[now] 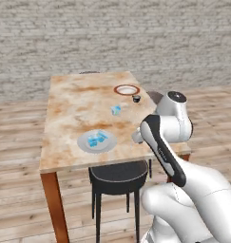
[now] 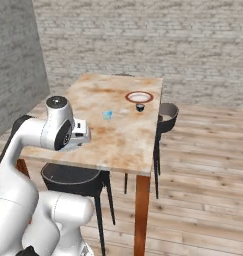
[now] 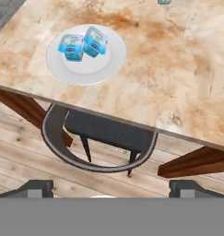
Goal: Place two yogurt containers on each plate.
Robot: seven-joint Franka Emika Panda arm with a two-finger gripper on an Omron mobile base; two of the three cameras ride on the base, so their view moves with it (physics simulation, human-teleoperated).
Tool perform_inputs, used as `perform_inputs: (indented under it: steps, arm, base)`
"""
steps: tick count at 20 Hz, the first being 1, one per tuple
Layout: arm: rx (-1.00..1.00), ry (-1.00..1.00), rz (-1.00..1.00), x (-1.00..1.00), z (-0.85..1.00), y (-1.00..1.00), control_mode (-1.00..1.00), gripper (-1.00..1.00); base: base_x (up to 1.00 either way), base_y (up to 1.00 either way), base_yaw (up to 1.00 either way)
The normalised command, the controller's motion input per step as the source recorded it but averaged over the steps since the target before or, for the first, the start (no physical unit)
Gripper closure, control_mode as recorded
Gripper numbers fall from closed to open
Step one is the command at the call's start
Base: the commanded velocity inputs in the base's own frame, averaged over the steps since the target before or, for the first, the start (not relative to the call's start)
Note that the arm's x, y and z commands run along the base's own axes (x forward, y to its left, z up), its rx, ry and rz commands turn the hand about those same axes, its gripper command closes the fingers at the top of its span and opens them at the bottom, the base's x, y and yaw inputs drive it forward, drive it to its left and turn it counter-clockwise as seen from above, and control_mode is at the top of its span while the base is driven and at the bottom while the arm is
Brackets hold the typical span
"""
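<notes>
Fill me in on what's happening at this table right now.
A white robot arm is sorting yogurt containers onto plates. The grey-white plate near the table's front edge already holds two yogurt containers. The red-rimmed plate at the far side looks empty, with a small dark cup beside it. One more yogurt container sits on the bare table between the plates. The gripper is open and empty, above the table's front edge and a dark stool.

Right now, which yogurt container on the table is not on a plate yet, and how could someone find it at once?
Start at the wooden table, near its middle, between the grey-white plate at the near edge and the red-rimmed plate at the far side. There a single yogurt container sits on bare wood. The other two yogurt containers lie together on the grey-white plate.
</notes>
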Motion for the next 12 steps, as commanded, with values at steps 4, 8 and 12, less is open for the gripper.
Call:
perform_inputs:
  steps: [4,8,12]
  arm:
    - [0.00,0.00,0.00,0.00,0.00,0.00,1.00,-1.00]
    - [0.00,0.00,0.00,0.00,0.00,0.00,1.00,-1.00]
    - [0.00,0.00,0.00,0.00,0.00,0.00,1.00,-1.00]
  base:
    - [0.29,-1.00,-0.01]
    - [0.69,-1.00,0.10]
    - [0.77,-1.00,0.11]
